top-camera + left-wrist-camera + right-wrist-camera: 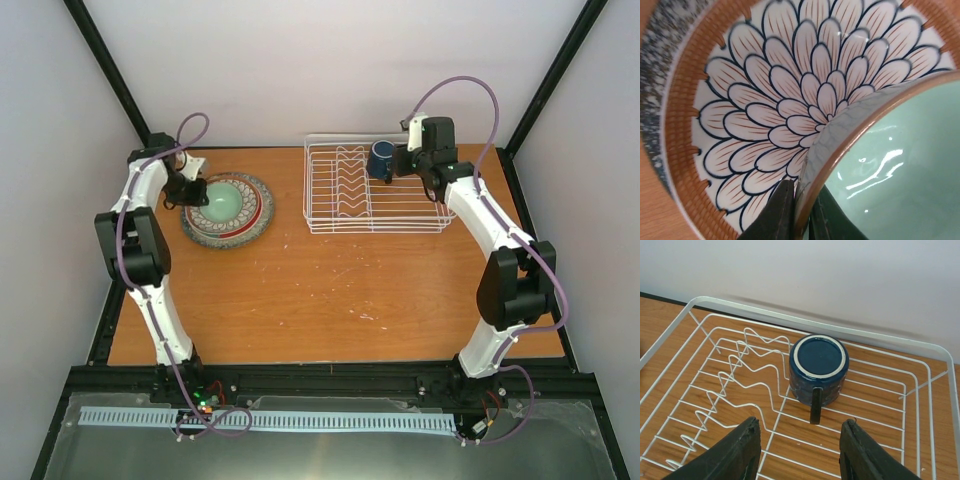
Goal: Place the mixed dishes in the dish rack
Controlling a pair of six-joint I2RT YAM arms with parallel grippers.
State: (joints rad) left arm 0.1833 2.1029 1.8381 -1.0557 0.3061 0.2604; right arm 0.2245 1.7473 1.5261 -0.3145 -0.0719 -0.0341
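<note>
Pale teal bowl [890, 165], seemingly tilted, is pinched at its rim by the left gripper [802, 200] atop the red-rimmed plate [790, 90] on the scuffed orange-brown table [330, 290]. Farther right, the dark blue mug [818, 367] is set inverted in the dish rack [375, 215], with the right gripper [800, 422] spread just beside it. Pale walls [300, 60] are seen behind.

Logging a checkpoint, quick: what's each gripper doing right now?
Left gripper: closed on the rim of the pale teal bowl.
Right gripper: open, holding nothing, facing the dark blue mug in the dish rack.
</note>
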